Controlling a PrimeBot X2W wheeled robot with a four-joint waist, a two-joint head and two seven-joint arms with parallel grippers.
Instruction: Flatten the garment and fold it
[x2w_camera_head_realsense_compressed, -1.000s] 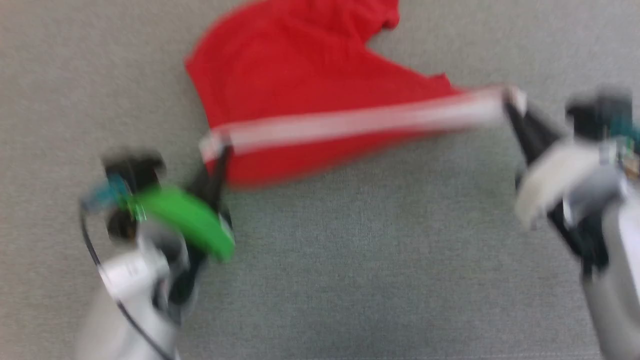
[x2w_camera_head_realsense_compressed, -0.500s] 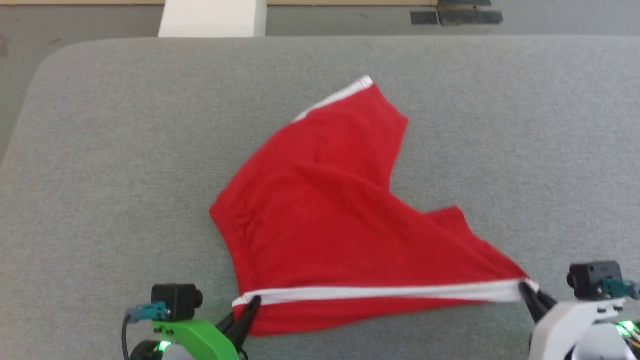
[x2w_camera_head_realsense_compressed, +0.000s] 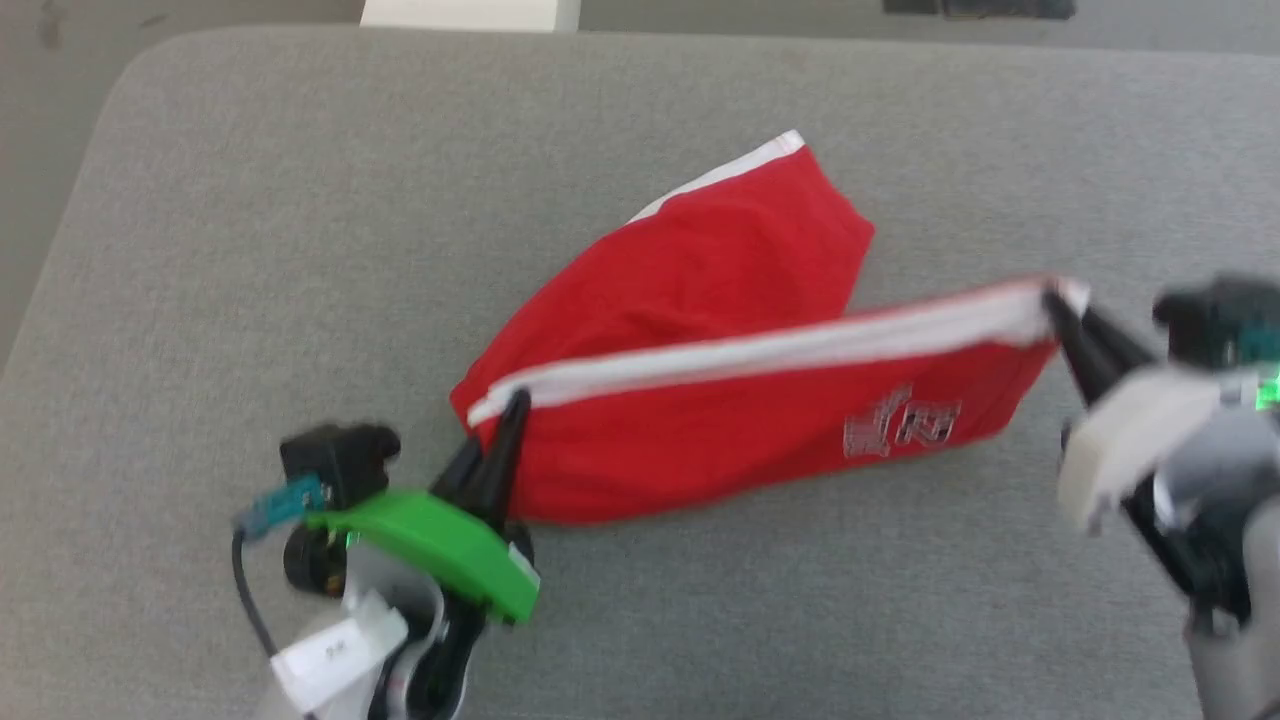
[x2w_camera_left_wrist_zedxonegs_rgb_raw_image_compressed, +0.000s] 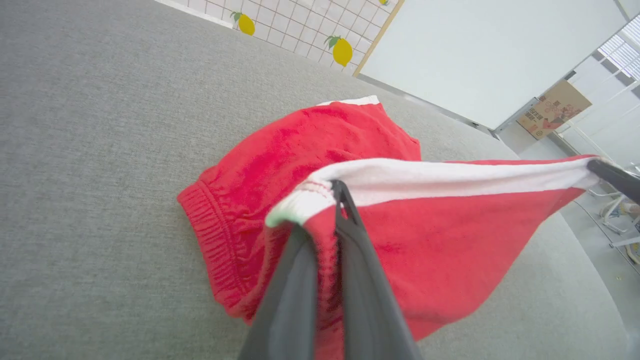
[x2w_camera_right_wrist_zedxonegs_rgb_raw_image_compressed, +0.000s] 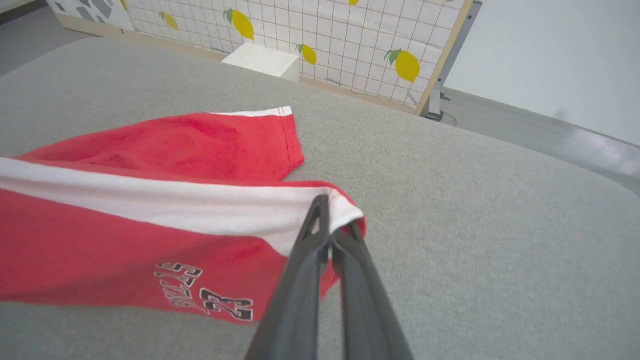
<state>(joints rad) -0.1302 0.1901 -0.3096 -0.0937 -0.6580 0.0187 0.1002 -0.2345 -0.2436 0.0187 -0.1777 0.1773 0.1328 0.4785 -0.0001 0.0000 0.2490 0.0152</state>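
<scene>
**Head view, read from left to right.** At the lower left, your left gripper (x2w_camera_head_realsense_compressed: 512, 405) is closed on the garment (x2w_camera_head_realsense_compressed: 720, 270). Its dark fingers pinch the waistband end of the white stripe (x2w_camera_head_realsense_compressed: 780, 350). In your left wrist view this gripper (x2w_camera_left_wrist_zedxonegs_rgb_raw_image_compressed: 337, 189) has both fingers pressed together with red and white cloth between them. The gathered waistband (x2w_camera_left_wrist_zedxonegs_rgb_raw_image_compressed: 207, 245) sags to the grey table (x2w_camera_left_wrist_zedxonegs_rgb_raw_image_compressed: 75, 150) just left of the fingers.

Between your two grippers the garment is pulled out along the white stripe. The stripe runs taut from lower left up to the right and is lifted off the table (x2w_camera_head_realsense_compressed: 250, 250). Below the stripe hangs a red panel with a white-outlined print (x2w_camera_head_realsense_compressed: 905, 425). You cannot tell whether its lower edge touches the table. Behind the stripe the other leg lies on the table, pointing toward the far edge, with a white side stripe along its far edge.

At the right, your right gripper (x2w_camera_head_realsense_compressed: 1052, 295) is closed on the hem end of the stripe; the arm behind it is blurred. In your right wrist view this gripper (x2w_camera_right_wrist_zedxonegs_rgb_raw_image_compressed: 327, 215) has its fingers meeting on the white corner. The garment (x2w_camera_right_wrist_zedxonegs_rgb_raw_image_compressed: 150, 145) extends to that view's left, with the print (x2w_camera_right_wrist_zedxonegs_rgb_raw_image_compressed: 205, 295) low on the hanging panel.
</scene>
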